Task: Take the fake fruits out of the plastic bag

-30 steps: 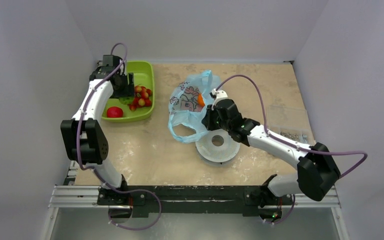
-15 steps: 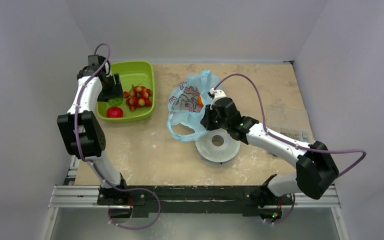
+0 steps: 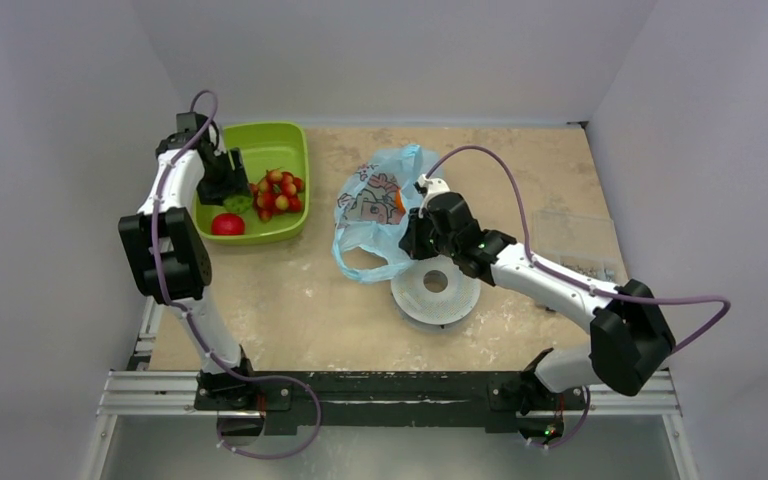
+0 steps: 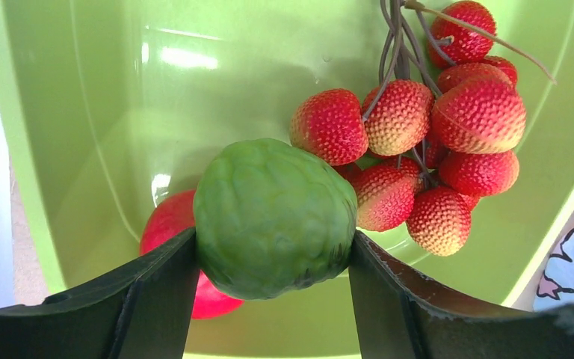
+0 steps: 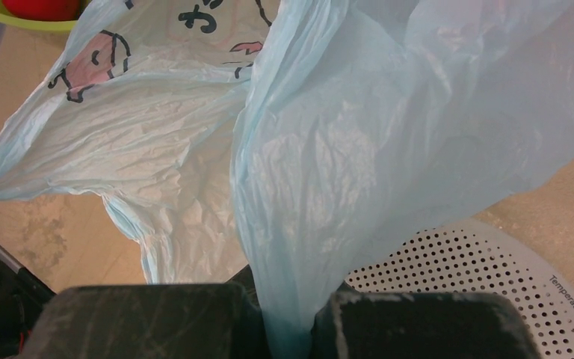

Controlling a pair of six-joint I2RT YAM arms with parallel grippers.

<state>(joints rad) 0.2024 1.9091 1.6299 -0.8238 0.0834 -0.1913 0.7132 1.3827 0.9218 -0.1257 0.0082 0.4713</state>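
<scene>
My left gripper (image 4: 273, 263) is shut on the green fake fruit (image 4: 273, 217), holding it low over the lime-green tray (image 4: 105, 97). In the top view this gripper (image 3: 231, 197) is over the tray's left half. The cluster of small red balls (image 4: 433, 142) and the red round piece (image 4: 166, 223) lie in the tray beneath it. The light-blue plastic bag (image 3: 375, 205) lies mid-table with an orange fruit (image 3: 401, 200) showing inside. At the bag's right side, my right gripper (image 5: 288, 321) is shut on a pulled-up fold of the bag (image 5: 344, 149).
A white perforated disc (image 3: 436, 290) lies on the table just under my right arm and shows in the right wrist view as the disc (image 5: 478, 262). A clear box (image 3: 585, 262) with small bits sits at the right edge. Grey walls close in on three sides.
My left arm has moved lower over the tray with the green fruit still in its jaws. My right gripper has hardly moved, still holding the bag.
</scene>
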